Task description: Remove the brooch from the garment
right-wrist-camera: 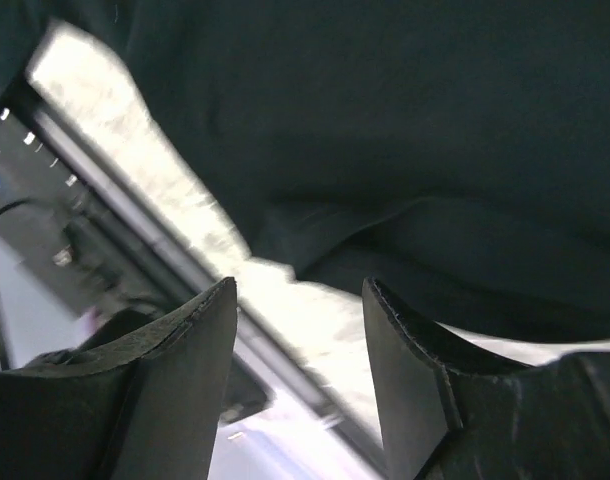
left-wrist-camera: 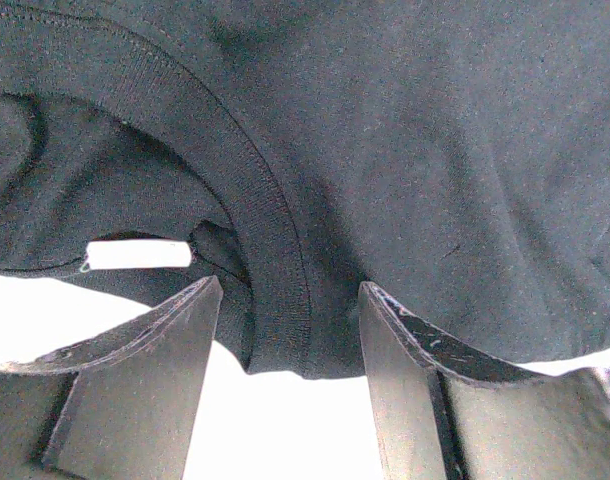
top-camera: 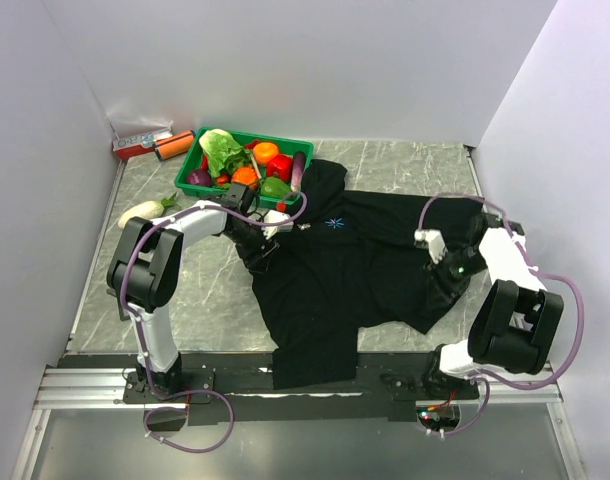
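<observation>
The garment (top-camera: 365, 270) is a black short-sleeved shirt spread flat across the middle and right of the table. The brooch (top-camera: 334, 223), a tiny bluish-white star, sits on its chest near the collar. My left gripper (top-camera: 296, 226) is at the collar, just left of the brooch. In the left wrist view the left gripper (left-wrist-camera: 290, 300) is open, with the ribbed collar edge (left-wrist-camera: 275, 300) lying between its fingertips and a white label (left-wrist-camera: 137, 254) to the left. My right gripper (top-camera: 432, 245) hovers over the bottom hem. The right wrist view shows the right gripper (right-wrist-camera: 300, 295) open and empty, with garment (right-wrist-camera: 405, 130) beyond it.
A green tray (top-camera: 247, 135) of vegetables stands at the back, touching the shirt's left shoulder. A white radish (top-camera: 140, 212) lies at the left wall. A red box (top-camera: 140, 146) and an orange cylinder (top-camera: 173, 146) sit in the back left corner. Walls close both sides.
</observation>
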Motion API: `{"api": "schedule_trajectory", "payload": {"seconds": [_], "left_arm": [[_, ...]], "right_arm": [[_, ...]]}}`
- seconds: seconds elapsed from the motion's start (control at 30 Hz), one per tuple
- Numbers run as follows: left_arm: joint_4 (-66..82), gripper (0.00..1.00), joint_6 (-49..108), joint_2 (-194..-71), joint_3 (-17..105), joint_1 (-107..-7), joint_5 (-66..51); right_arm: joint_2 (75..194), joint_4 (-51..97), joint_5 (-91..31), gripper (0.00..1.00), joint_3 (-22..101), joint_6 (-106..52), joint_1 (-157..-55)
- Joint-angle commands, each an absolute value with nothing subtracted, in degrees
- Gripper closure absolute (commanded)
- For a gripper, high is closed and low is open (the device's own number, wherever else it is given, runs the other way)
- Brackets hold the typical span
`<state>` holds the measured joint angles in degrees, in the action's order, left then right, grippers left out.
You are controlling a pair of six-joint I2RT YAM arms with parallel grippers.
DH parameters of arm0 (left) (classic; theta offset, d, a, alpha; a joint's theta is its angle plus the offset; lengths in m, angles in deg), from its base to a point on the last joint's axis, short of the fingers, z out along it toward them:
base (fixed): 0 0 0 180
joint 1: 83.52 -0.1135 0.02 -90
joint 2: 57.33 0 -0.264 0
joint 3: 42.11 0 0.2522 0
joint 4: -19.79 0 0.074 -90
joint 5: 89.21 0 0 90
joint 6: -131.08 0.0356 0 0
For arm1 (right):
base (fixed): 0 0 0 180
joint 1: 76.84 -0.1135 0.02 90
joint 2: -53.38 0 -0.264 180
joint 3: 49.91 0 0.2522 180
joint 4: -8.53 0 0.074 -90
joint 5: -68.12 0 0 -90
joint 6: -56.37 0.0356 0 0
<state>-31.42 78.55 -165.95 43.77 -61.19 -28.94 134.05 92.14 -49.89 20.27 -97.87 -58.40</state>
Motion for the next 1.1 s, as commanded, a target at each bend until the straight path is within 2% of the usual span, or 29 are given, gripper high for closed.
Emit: {"api": "schedule_trajectory", "payload": {"seconds": [0.0, 0.37, 0.47, 0.5, 0.57, 0.6, 0.63, 0.7, 0.93, 1.07], "left_arm": [[-32.82, 0.36, 77.20, -165.96, 44.51, -61.11, -30.58], [-32.73, 0.36, 76.32, -166.40, 45.04, -61.10, -29.71], [-33.26, 0.36, 76.59, -166.75, 45.30, -61.02, -29.27], [-33.43, 0.36, 76.68, -166.84, 45.30, -61.10, -29.00], [-34.13, 0.37, 77.20, -167.02, 44.95, -61.10, -28.22], [-34.57, 0.37, 77.73, -167.02, 44.60, -61.02, -27.78], [-35.01, 0.37, 77.90, -166.84, 44.25, -61.10, -27.51], [-35.36, 0.37, 79.39, -166.32, 42.50, -61.02, -26.81], [-39.49, 0.42, 80.81, -165.26, 38.19, -60.67, -27.24], [-41.86, 0.44, 80.81, -163.07, 35.20, -60.49, -28.12]], "right_arm": [[134.94, 92.95, -45.35, 0.40, 17.82, -94.53, -58.47], [141.97, 88.74, -47.37, 0.37, 16.94, -90.68, -61.36], [145.13, 86.28, -46.06, 0.47, 16.94, -88.40, -61.63], [146.53, 86.02, -45.27, 0.63, 17.11, -88.03, -61.54], [146.99, 86.97, -43.68, 0.80, 17.98, -87.07, -59.71], [145.86, 87.59, -43.50, 0.92, 18.34, -86.98, -58.31], [144.89, 89.42, -43.24, 0.96, 18.60, -87.24, -56.64], [142.08, 90.93, -41.93, 1.00, 18.26, -90.65, -50.33], [140.31, 87.87, -26.29, 1.00, 11.32, -102.18, -33.27], [140.49, 86.89, -22.33, 1.00, 11.13, -100.34, -30.70]]}}
